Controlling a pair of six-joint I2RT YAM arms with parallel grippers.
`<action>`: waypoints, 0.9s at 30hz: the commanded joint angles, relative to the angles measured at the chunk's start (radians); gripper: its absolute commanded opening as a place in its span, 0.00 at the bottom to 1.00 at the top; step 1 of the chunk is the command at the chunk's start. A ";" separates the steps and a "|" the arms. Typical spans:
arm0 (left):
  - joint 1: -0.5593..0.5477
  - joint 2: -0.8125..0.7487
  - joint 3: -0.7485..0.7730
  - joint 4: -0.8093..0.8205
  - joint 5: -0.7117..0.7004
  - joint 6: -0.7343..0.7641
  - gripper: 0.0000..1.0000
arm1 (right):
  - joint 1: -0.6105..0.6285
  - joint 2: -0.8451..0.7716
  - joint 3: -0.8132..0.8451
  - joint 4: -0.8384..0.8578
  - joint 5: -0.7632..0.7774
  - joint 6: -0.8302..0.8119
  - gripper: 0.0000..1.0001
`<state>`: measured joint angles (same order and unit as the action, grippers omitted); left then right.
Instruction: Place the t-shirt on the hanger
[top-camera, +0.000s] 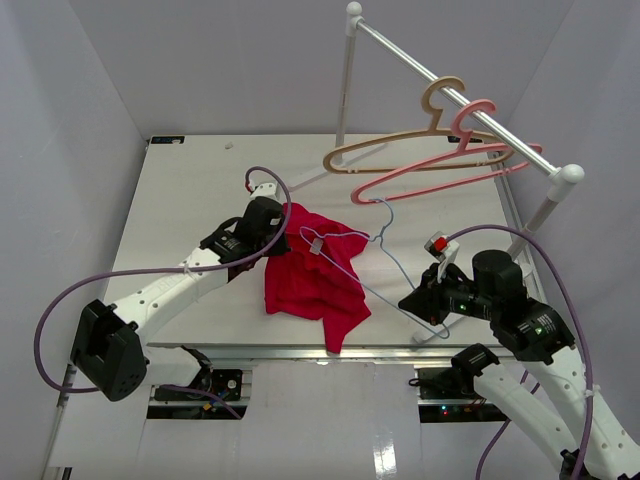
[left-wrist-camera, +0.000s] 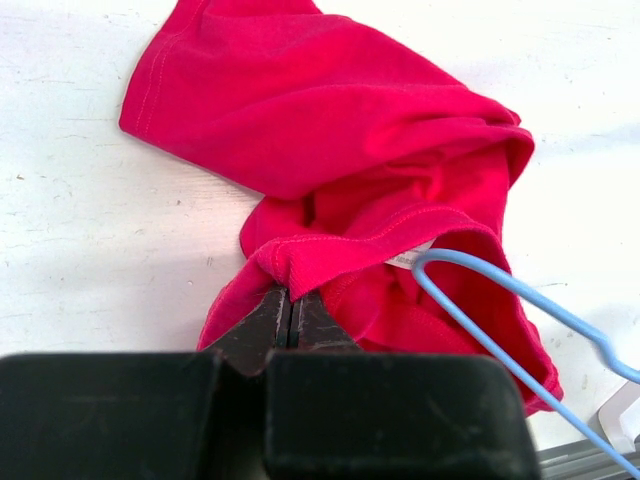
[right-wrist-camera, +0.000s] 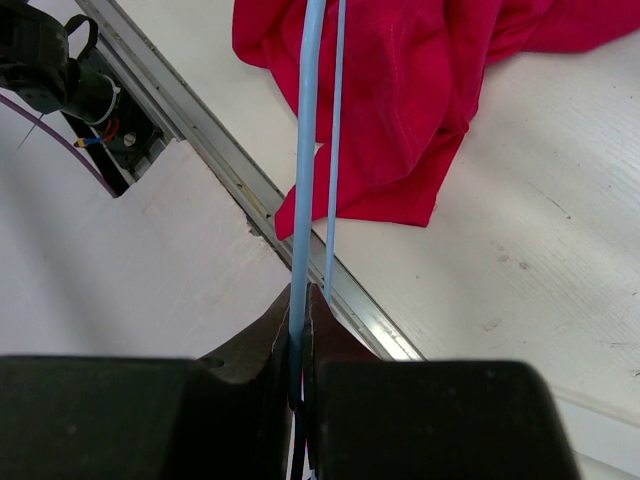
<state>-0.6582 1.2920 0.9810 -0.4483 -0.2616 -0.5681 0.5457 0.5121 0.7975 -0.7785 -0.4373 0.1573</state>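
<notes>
hanger cut off at top edge, neck label print unreadable

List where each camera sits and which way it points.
Top external: above and behind the bases, looking down at the table; left arm and right arm show.
Left wrist: on the left arm, looking along the shut left tool gripping the t-shirt.
Right wrist: on the right arm, looking along the right tool clamping the hanger.
Shared: both wrist views show t-shirt and hanger.
</notes>
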 joint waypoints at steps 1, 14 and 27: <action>0.003 -0.054 0.027 0.004 0.013 0.018 0.00 | 0.006 0.014 -0.014 0.085 -0.033 0.007 0.08; 0.003 -0.078 0.039 -0.007 0.028 0.027 0.00 | 0.006 0.043 -0.055 0.134 -0.055 0.024 0.08; 0.003 -0.079 0.088 -0.021 0.073 0.075 0.00 | 0.019 0.086 -0.077 0.197 -0.076 0.054 0.08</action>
<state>-0.6582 1.2419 1.0064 -0.4682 -0.2262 -0.5337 0.5536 0.5747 0.7157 -0.6625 -0.4803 0.1944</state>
